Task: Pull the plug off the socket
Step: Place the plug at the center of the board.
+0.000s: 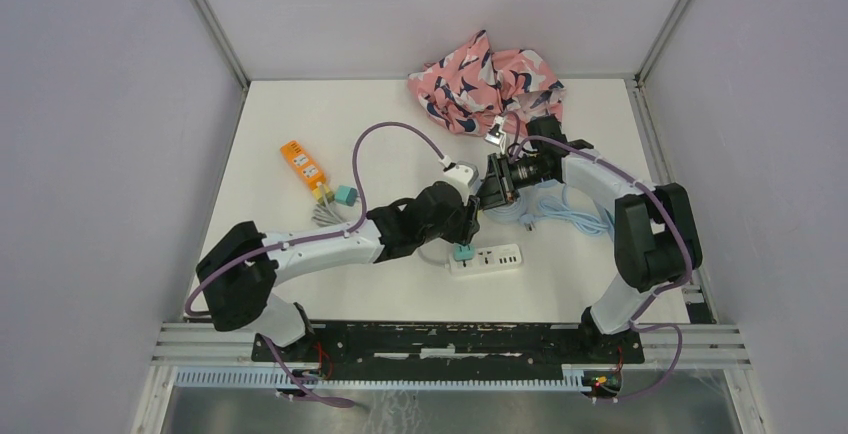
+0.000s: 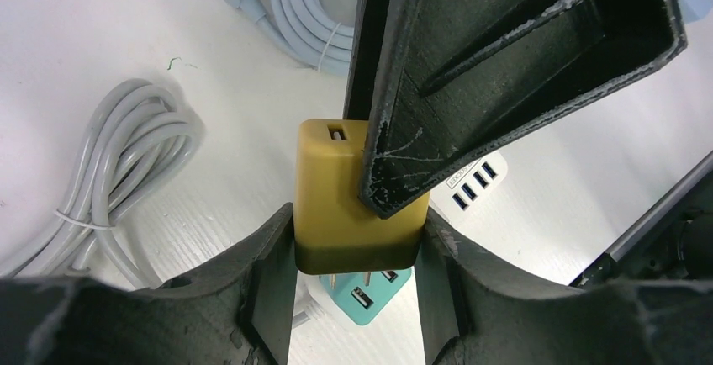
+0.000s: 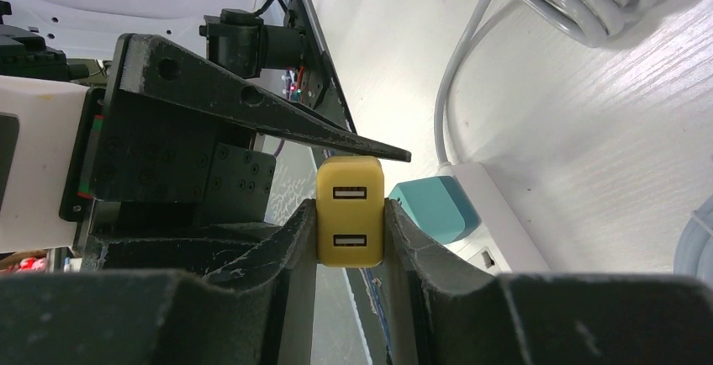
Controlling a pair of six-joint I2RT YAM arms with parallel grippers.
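Note:
A yellow two-port USB plug (image 2: pixel 336 188) hangs in the air with its two metal prongs bare, just above a teal plug (image 2: pixel 366 302) seated in the white power strip socket (image 1: pixel 495 257). My left gripper (image 2: pixel 357 235) is shut on the yellow plug's sides. My right gripper (image 3: pixel 350 235) is shut on the same yellow plug (image 3: pixel 350 214) from the opposite end, and one of its fingers (image 2: pixel 504 62) lies across the plug. The teal plug (image 3: pixel 429 205) stands in the strip (image 3: pixel 496 230) below. In the top view the two grippers meet above the teal plug (image 1: pixel 463 252).
A pink patterned cloth (image 1: pixel 490 79) lies at the back. An orange box (image 1: pixel 303 164), a loose teal plug (image 1: pixel 346 195) and a grey cable bundle (image 1: pixel 325 216) sit left. Pale blue cable coils (image 1: pixel 560 214) lie right of the strip. My right arm's white wrist camera sits behind the grippers.

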